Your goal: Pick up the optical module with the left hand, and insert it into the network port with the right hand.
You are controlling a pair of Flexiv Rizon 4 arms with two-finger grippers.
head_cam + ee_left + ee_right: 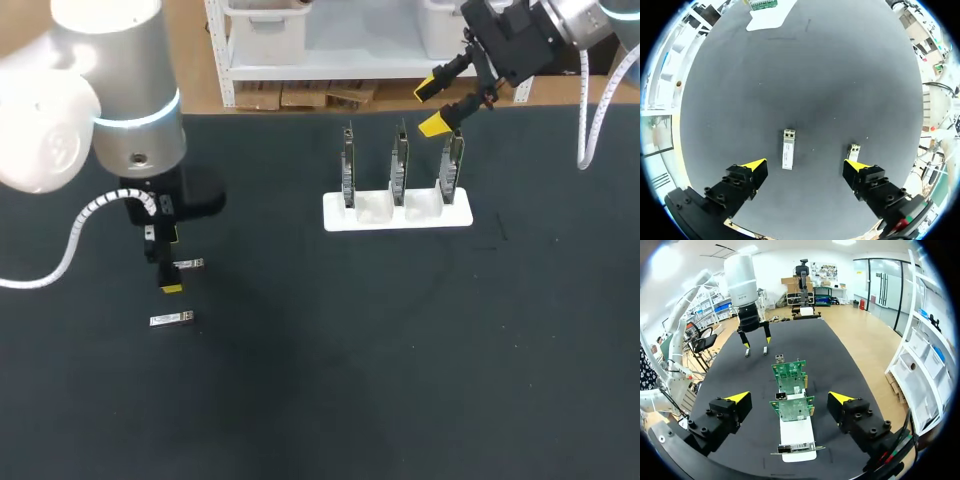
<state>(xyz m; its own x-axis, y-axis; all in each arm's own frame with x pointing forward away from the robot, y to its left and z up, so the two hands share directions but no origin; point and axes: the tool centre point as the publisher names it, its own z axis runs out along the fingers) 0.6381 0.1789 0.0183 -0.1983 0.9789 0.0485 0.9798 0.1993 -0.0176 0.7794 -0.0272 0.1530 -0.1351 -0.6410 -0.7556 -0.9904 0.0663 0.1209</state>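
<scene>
Left wrist view: optical module [788,149] lies between left gripper [805,167] fingers [753,169].

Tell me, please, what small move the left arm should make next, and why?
Probably lower the left pincer straight down around the optical module: it lies flat on the table between the open fingers, not yet gripped. Mind the second module close to one of them.

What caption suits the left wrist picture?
Left gripper, open above the black table, with one optical module lying between its yellow tips and a second module beside one tip.
</scene>
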